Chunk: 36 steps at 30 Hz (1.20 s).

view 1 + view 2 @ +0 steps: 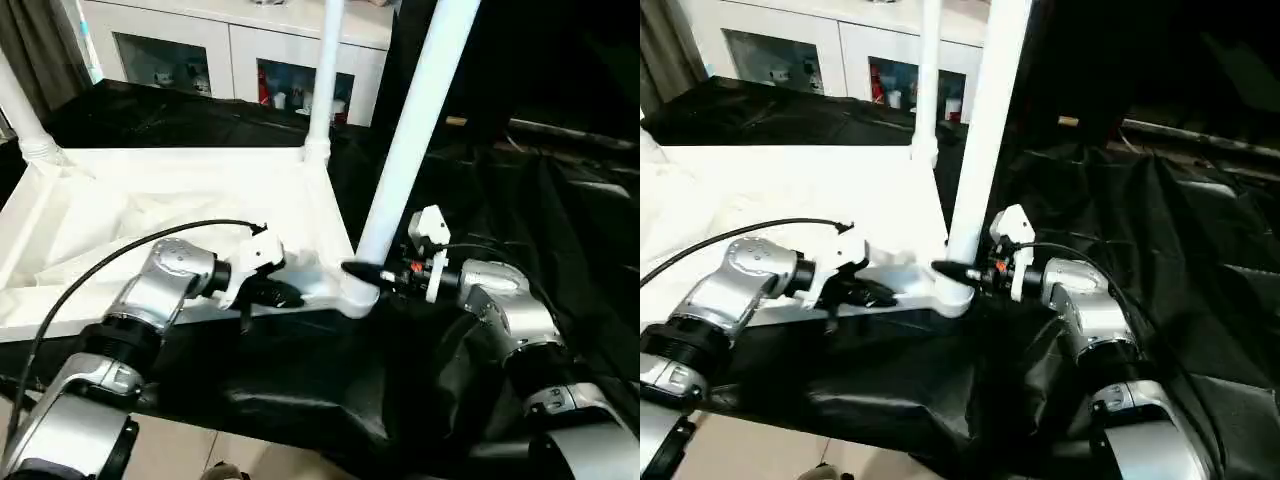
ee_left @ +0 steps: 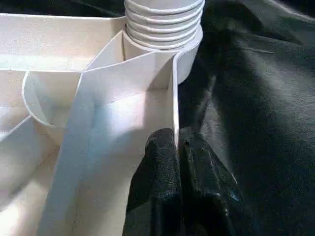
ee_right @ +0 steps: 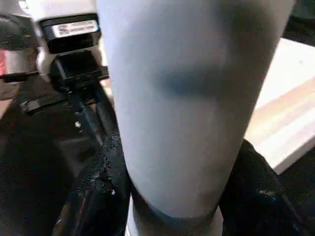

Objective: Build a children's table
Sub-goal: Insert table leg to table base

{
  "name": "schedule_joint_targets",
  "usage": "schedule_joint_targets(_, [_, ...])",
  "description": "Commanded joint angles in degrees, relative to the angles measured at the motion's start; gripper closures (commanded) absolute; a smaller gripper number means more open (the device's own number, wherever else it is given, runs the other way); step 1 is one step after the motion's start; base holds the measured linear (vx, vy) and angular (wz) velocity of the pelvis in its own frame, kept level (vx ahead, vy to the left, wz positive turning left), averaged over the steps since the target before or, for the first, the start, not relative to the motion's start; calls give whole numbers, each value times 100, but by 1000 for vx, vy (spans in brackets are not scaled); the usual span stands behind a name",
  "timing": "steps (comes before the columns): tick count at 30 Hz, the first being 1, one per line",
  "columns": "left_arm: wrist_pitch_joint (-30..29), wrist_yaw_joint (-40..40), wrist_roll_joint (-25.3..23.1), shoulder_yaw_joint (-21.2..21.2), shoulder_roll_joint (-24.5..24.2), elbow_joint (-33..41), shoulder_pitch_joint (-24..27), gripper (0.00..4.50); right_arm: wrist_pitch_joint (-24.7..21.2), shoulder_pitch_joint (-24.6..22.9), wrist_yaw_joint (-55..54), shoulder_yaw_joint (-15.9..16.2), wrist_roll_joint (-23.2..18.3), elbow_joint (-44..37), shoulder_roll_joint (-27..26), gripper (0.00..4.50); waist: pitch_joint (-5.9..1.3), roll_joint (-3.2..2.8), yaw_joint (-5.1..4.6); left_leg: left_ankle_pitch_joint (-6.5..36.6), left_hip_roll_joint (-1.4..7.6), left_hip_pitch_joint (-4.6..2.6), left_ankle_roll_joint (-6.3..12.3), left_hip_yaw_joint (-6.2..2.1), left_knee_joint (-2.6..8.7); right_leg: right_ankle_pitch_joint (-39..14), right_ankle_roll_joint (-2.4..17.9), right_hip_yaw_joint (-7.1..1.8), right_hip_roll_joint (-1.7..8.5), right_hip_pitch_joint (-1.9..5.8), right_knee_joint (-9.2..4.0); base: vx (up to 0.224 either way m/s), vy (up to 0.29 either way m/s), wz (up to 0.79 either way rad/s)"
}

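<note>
The white tabletop [image 1: 180,160] lies underside up on the black-draped work table. Three white legs stand in its corner sockets: far left [image 1: 20,110], far right [image 1: 325,80] and near right [image 1: 415,140]. My left gripper [image 1: 270,295] is shut on the tabletop's thin near rim [image 2: 174,98], a short way from the near-right socket [image 2: 165,19]. Both black fingers [image 2: 157,162] pinch that wall from either side. My right gripper [image 1: 375,270] is closed around the base of the near-right leg [image 3: 182,98], just above its socket [image 1: 357,295].
The black cloth [image 1: 560,200] lies in folds to the right of the tabletop and drapes over the table's near edge [image 1: 300,400]. Pale floor [image 1: 250,450] shows below that edge. A white cabinet with glass doors [image 1: 230,50] stands behind the table.
</note>
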<state>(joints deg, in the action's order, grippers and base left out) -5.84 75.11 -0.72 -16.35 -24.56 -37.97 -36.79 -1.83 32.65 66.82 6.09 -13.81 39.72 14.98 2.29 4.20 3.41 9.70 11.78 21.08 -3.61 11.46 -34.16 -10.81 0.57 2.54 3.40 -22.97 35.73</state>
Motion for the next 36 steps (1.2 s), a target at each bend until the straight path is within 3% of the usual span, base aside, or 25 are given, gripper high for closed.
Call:
schedule_joint_targets(1, [79, 177, 125, -119, 84, 135, -56, 450, -285, -229, 308, 510, 384, 579, -13, 261, -265, -78, -6, 1964, 209, -131, -86, -135, 453, -1947, 1133, -250, 461, 149, -528, 0, 0, 0])
schedule_joint_targets(8, [18, -71, 51, -20, 164, 9, -157, 450, -237, -194, 340, 449, 421, 691, 0, 261, -263, -65, -9, 2061, 213, -138, -118, -142, 460, -2028, 1110, -251, 459, 135, -539, 0, 0, 0])
schedule_joint_targets(11, [-84, -388, -5, 67, 248, -127, -251, 450, -193, -203, 25, 334, 417, 754, -71, 261, -248, -71, -12, 2211, 207, -161, -141, -147, 463, -2290, 1056, -247, 459, 107, -573, 0, 0, 0])
schedule_joint_targets(12, [-114, -478, -13, 91, 272, -153, -271, 450, -176, -200, -128, 290, 421, 787, -101, 261, -228, -45, -20, 2354, 204, -170, -160, -158, 465, -2530, 1011, -242, 463, 94, -595, 0, 0, 0])
schedule_joint_targets(14, [-359, -1052, -61, 238, 442, -378, -480, 450, 82, -39, -1526, 73, 668, 1235, -289, 261, -209, -32, -36, 2512, 202, -185, -214, -180, 467, -3025, 869, -236, 488, 61, -641, 0, 0, 0])
schedule_joint_targets(15, [-417, -1219, -77, 276, 493, -461, -552, 450, 96, 5, -1911, -14, 687, 1333, -350, 261, -193, -54, -44, 2595, 195, -211, -275, -178, 457, -3213, 824, -234, 492, 10, -659, 0, 0, 0])
schedule_joint_targets(16, [-468, -1372, -92, 311, 541, -539, -618, 450, 100, 43, -2261, -97, 697, 1417, -408, 261, -161, -56, -92, 2904, 161, -286, -351, -219, 430, -3794, 645, -160, 480, -47, -740, -76, 3, -6])
schedule_joint_targets(17, [-537, -1634, -118, 365, 621, -682, -735, 450, 69, 107, -2748, -255, 647, 1534, -513, 261, -164, -57, -119, 3029, 151, -294, -377, -246, 425, -4041, 530, -115, 489, -36, -773, -70, 26, -17])
schedule_joint_targets(18, [-648, -2052, -156, 439, 747, -916, -920, 450, 16, 206, -3345, -432, 578, 1681, -673, 261, -189, -70, -166, 3094, 156, -239, -400, -310, 464, -4105, 400, -43, 517, 64, -798, -70, 26, -17])
schedule_joint_targets(19, [-733, -2393, -185, 493, 854, -1113, -1070, 450, -18, 294, -3756, -518, 548, 1795, -801, 261, -206, -136, -188, 3164, 197, -219, -435, -351, 528, -3714, 469, -1, 515, 111, -780, -37, 55, -20])
schedule_joint_targets(20, [-790, -2609, -203, 526, 921, -1231, -1162, 450, -40, 346, -4014, -565, 536, 1861, -885, 261, -218, -163, -232, 3331, 213, -199, -486, -391, 573, -3323, 577, 36, 508, 148, -762, -30, 55, -15])
schedule_joint_targets(21, [-825, -2770, -219, 545, 982, -1340, -1243, 450, -68, 406, -4211, -606, 511, 1936, -966, 261, -205, -156, -256, 3413, 205, -192, -480, -388, 580, -3224, 603, 50, 500, 139, -783, -30, 55, -15])
schedule_joint_targets(22, [-868, -2915, -249, 539, 1046, -1425, -1311, 450, -109, 480, -4421, -642, 487, 2025, -1056, 261, -208, -167, -267, 3543, 209, -234, -476, -387, 577, -3048, 691, 69, 522, 129, -803, 0, 0, 0])
schedule_joint_targets(23, [-894, -3000, -268, 533, 1085, -1472, -1349, 450, -135, 526, -4547, -664, 473, 2080, -1110, 261, -187, -159, -289, 3589, 187, -214, -432, -375, 570, -3053, 682, 109, 517, 134, -834, 0, 0, 0])
schedule_joint_targets(25, [-1019, -3322, -358, 473, 1291, -1626, -1483, 450, -283, 764, -5092, -754, 388, 2342, -1387, 261, -166, -162, -302, 3809, 175, -292, -414, -384, 544, -3438, 537, 199, 558, 88, -913, 0, 0, 0])
schedule_joint_targets(27, [-1068, -3501, -401, 462, 1407, -1695, -1538, 450, -289, 888, -5317, -802, 373, 2484, -1519, 261, -125, -185, -347, 4120, 172, -436, -401, -388, 492, -3681, 387, 361, 534, 14, -1056, 0, 0, 0])
schedule_joint_targets(28, [-1115, -3734, -441, 452, 1578, -1795, -1601, 450, -274, 1052, -5621, -874, 396, 2670, -1695, 262, -116, -169, -387, 4337, 200, -421, -340, -390, 542, -3515, 259, 513, 477, 117, -1078, 0, 0, 0])
schedule_joint_targets(29, [-1143, -3843, -458, 446, 1653, -1836, -1621, 450, -304, 1120, -5727, -930, 375, 2741, -1777, 262, -85, -271, -342, 4707, 339, -258, -405, -394, 796, -2975, 348, 531, 440, 325, -768, 0, 0, 0])
schedule_joint_targets(30, [-1151, -3923, -470, 427, 1710, -1889, -1642, 450, -354, 1177, -5816, -962, 374, 2804, -1841, 262, -83, -339, -261, 4982, 477, -34, -475, -315, 1101, -2167, 533, 476, 333, 563, -159, 0, 0, 0])
schedule_joint_targets(31, [-1162, -3947, -475, 404, 1752, -1914, -1643, 450, -401, 1217, -5852, -961, 389, 2850, -1890, 262, -99, -244, 62, 5126, 520, 186, -366, -42, 1409, -1129, 423, 334, 200, 664, 444, -39, -39, 19])
schedule_joint_targets(32, [-1182, -3937, -459, 394, 1793, -1926, -1630, 450, -473, 1261, -5830, -914, 443, 2903, -1934, 262, -166, 67, 31, 4160, 220, -454, -383, 121, 882, -2584, 328, -54, 389, -13, -138, 81, -143, 21])
schedule_joint_targets(33, [-1190, -3936, -453, 395, 1806, -1922, -1622, 450, -497, 1274, -5815, -896, 465, 2920, -1946, 262, -166, 261, 3, 3384, 42, -692, -295, -21, 137, -4264, 252, -78, 698, -383, -770, 81, -143, 21])
schedule_joint_targets(34, [-1192, -3935, -452, 395, 1809, -1922, -1621, 450, -501, 1277, -5811, -892, 469, 2924, -1948, 262, -133, 207, 90, 1647, 37, -317, 14, -178, -214, -5976, -10, -397, 1192, -47, -1110, 131, -90, -27])
schedule_joint_targets(35, [-1190, -3931, -464, 383, 1812, -1935, -1617, 450, -517, 1316, -5802, -875, 506, 2973, -1961, 262, -231, 114, 187, 776, 146, 167, -127, -365, 223, -4695, 70, -262, 1027, 477, -725, 103, 14, -40])
schedule_joint_targets(36, [-1153, -3872, -466, 374, 1794, -1934, -1601, 450, -535, 1357, -5729, -832, 557, 3013, -1960, 262, -291, 34, 122, 801, 240, 20, -319, -351, 498, -2522, 256, -36, 572, 287, -459, 103, 14, -40])
